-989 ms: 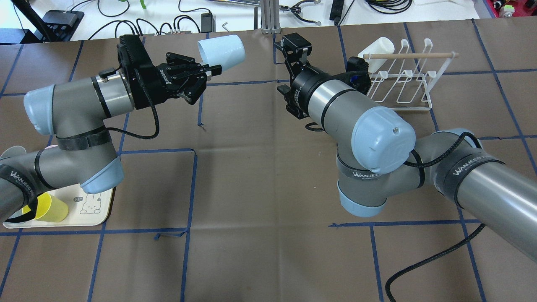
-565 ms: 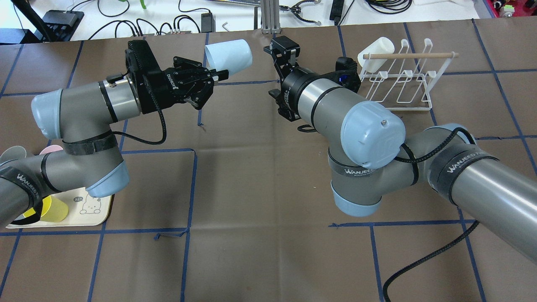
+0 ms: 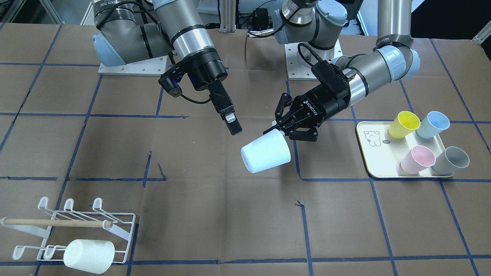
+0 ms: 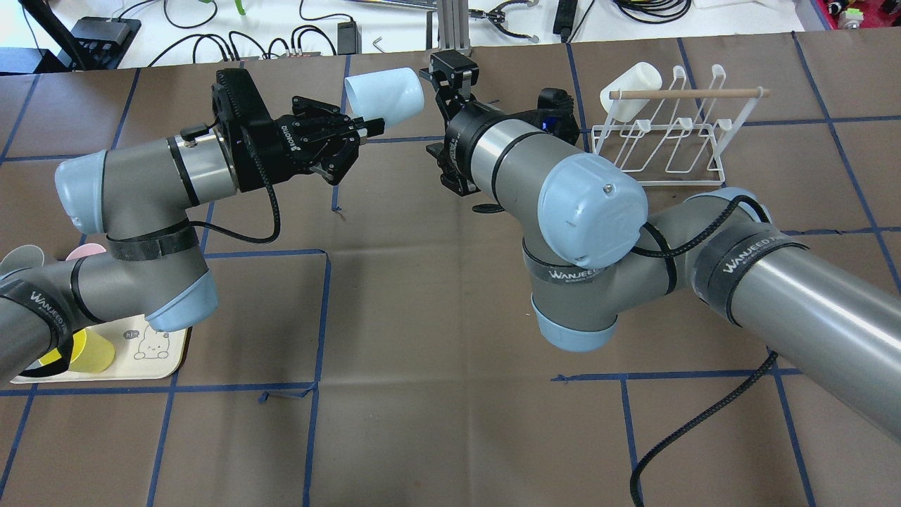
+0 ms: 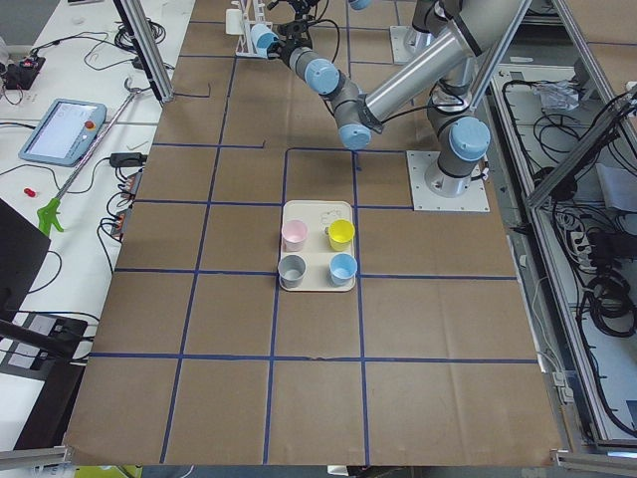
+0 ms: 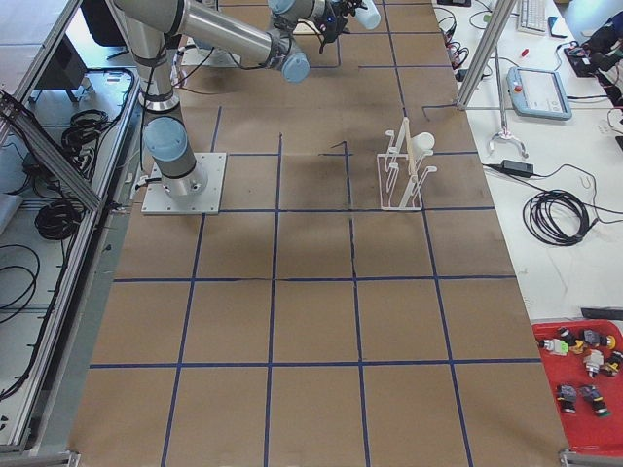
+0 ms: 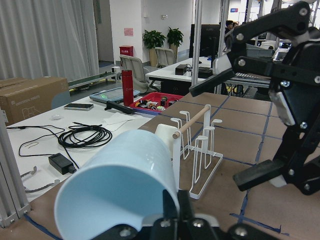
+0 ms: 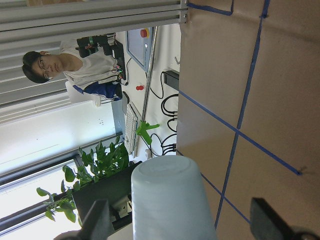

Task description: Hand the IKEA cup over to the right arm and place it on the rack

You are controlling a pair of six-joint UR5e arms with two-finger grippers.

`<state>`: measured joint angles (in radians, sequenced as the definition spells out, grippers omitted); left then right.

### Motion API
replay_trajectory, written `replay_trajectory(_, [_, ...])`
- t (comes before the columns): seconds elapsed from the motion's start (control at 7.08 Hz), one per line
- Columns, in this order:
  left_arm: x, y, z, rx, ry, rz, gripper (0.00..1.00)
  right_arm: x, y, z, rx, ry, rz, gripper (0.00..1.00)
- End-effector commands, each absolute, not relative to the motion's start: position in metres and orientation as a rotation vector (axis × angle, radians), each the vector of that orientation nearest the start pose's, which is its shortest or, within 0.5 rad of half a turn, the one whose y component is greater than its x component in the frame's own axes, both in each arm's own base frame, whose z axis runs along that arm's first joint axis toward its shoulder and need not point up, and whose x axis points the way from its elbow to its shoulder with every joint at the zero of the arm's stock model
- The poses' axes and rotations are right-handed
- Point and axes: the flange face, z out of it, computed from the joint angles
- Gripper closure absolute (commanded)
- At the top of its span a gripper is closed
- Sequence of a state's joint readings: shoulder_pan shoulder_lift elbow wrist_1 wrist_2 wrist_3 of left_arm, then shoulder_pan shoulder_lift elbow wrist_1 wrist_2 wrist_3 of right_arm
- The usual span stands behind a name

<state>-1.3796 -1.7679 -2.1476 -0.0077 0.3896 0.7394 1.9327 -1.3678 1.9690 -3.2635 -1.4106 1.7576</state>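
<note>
A pale blue IKEA cup hangs on its side above the table, and my left gripper is shut on its rim. Its closed base points at the right arm. My right gripper stands open just beside that base, a short gap away. In the right wrist view the cup shows between the spread fingers. The front view has the cup below my left gripper, with my right gripper to its upper left. The white wire rack stands at the far right.
A white cup lies on the rack under its wooden dowel. A cream tray beside my left arm holds several coloured cups. Cables and tools lie beyond the table's far edge. A person sits past it.
My right arm has swung left, bringing its open gripper up to the cup's base. My left arm shifted the cup slightly right, then held still.
</note>
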Motion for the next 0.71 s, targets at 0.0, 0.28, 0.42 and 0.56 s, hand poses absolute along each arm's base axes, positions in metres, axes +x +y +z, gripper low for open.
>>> replay_trajectory(0.0, [-0.134,-0.495,0.349,-1.089,-1.791,1.358,0.92,0.353,-0.469,0.395,1.247,1.655,-0.46,0.01])
replay_trajectory(0.28, [-0.134,-0.495,0.349,-1.089,-1.791,1.358,0.91,0.363,-0.492,0.389,1.244,1.648,-0.474,0.01])
replay_trajectory(0.42, [-0.134,-0.495,0.35,-1.09,-1.792,1.359,0.91,0.366,-0.499,0.384,1.242,1.65,-0.469,0.01])
replay_trajectory(0.56, [-0.134,-0.495,0.35,-1.09,-1.792,1.359,0.91,0.369,-0.504,0.383,1.238,1.649,-0.465,0.01])
